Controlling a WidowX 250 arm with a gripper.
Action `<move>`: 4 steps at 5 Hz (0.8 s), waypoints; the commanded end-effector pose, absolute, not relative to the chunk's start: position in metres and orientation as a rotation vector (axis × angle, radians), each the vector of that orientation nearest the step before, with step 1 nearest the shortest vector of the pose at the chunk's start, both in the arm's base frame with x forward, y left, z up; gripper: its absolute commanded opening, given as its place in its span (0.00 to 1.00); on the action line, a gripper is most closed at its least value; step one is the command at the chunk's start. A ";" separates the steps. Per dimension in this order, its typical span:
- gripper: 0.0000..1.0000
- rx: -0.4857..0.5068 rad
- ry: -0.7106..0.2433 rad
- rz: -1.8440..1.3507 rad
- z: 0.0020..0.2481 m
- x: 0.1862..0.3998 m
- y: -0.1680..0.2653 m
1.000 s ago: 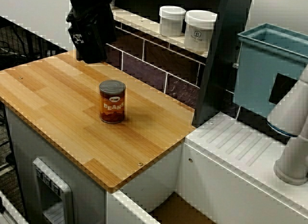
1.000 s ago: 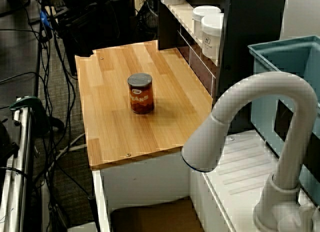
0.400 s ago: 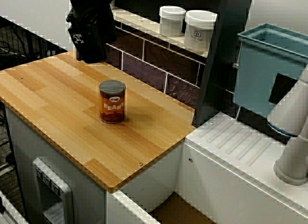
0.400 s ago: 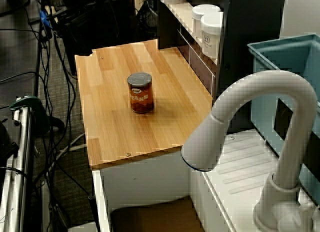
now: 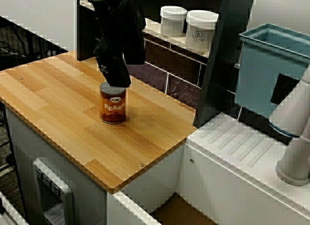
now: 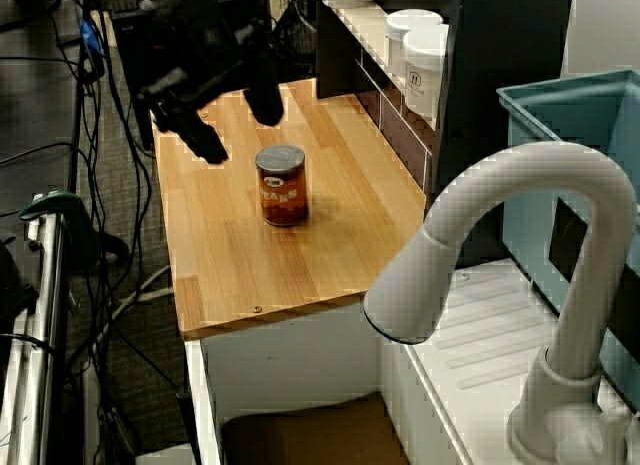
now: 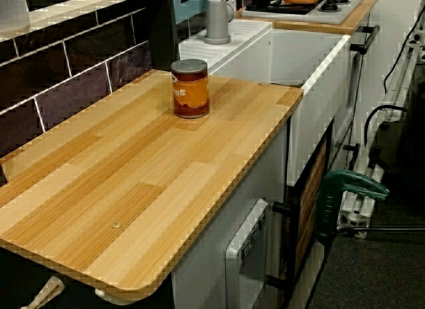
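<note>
In the view from the sink side, the gripper (image 6: 235, 120) is seen spread and empty, near the can (image 6: 281, 186) but not touching it. In the front view its fingers are merged into one dark mass over the lid. The can stands upright mid-counter (image 5: 58, 104), with an orange BEANS label and a grey lid. Only the can is shown in the low view.

Can (image 5: 113, 104): orange-red label, white lettering, dull grey lid. Gripper (image 6: 240, 125): black all over. Countertop (image 5: 58, 104): light honey wood with lengthwise plank stripes. Wall tiles (image 5: 169, 60): dark plum-brown, pale grout lines. Jars (image 5: 173, 21): white with white lids. Bin (image 5: 264, 70): teal-blue with a black patch. Faucet (image 6: 520, 215): off-white. Clamp (image 7: 345, 193): green.
</note>
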State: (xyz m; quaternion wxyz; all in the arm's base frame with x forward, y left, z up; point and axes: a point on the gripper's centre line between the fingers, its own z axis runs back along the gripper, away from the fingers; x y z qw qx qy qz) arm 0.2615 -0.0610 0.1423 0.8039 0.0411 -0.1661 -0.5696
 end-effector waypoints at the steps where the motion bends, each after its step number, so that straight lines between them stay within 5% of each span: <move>1: 1.00 0.116 -0.376 -1.328 0.112 0.283 -0.059; 4: 1.00 0.056 -0.286 -1.345 0.095 0.296 -0.035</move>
